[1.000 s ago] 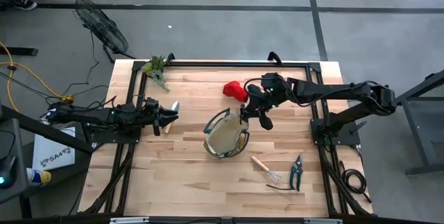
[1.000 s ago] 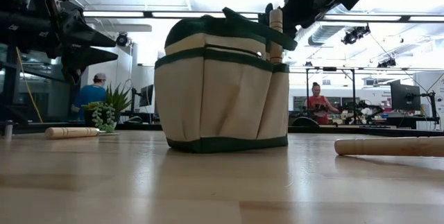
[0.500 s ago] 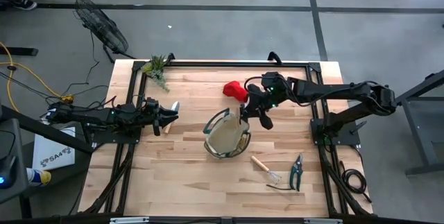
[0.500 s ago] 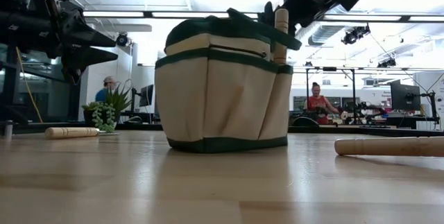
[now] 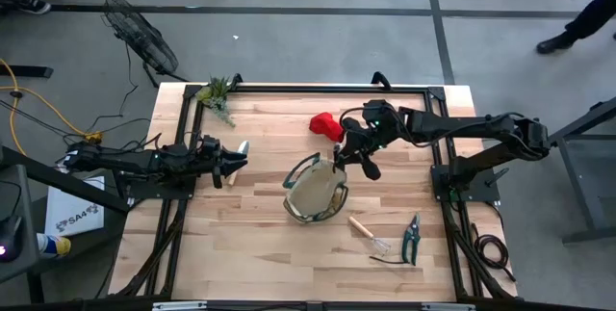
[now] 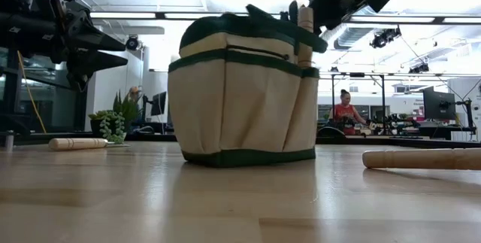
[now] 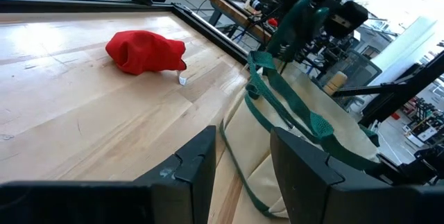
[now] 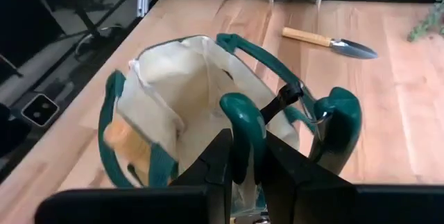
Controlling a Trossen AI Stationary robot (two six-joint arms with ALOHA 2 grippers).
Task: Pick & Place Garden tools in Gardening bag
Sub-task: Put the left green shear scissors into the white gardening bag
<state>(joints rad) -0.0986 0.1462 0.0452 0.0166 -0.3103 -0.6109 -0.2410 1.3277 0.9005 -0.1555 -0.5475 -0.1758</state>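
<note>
The tan gardening bag [image 5: 313, 188] with green trim stands upright mid-table; a wooden handle [image 6: 304, 26] sticks up from its side pocket. My right gripper [image 5: 339, 154] is over the bag's right rim, shut on a green-handled pruner [image 8: 333, 120]. My left gripper [image 5: 234, 163] hovers open and empty left of the bag, beside a trowel [image 5: 241, 147] that lies flat. The red glove [image 5: 325, 125] lies behind the bag. A wire rake [image 5: 369, 234] and a second pruner [image 5: 412, 237] lie near the front right. My right gripper pinches one green handle of the pruner [image 8: 239, 116] between its two fingers. The other handle [image 8: 336, 123] stands free beside them. The fingers slant down from the table's right. The pruner hangs over the bag's open top [image 8: 173, 92], and its blades are hidden below the fingers.
A green plant sprig [image 5: 218, 94] lies at the far left corner. The black frame rails [image 5: 438, 171] run along both table sides. People show in the room beyond the table [image 6: 346, 111].
The bag has shifted slightly toward the table's right edge, and the wooden handle in its pocket has gone with it. My right gripper has stayed at the bag's rim with the pruner.
</note>
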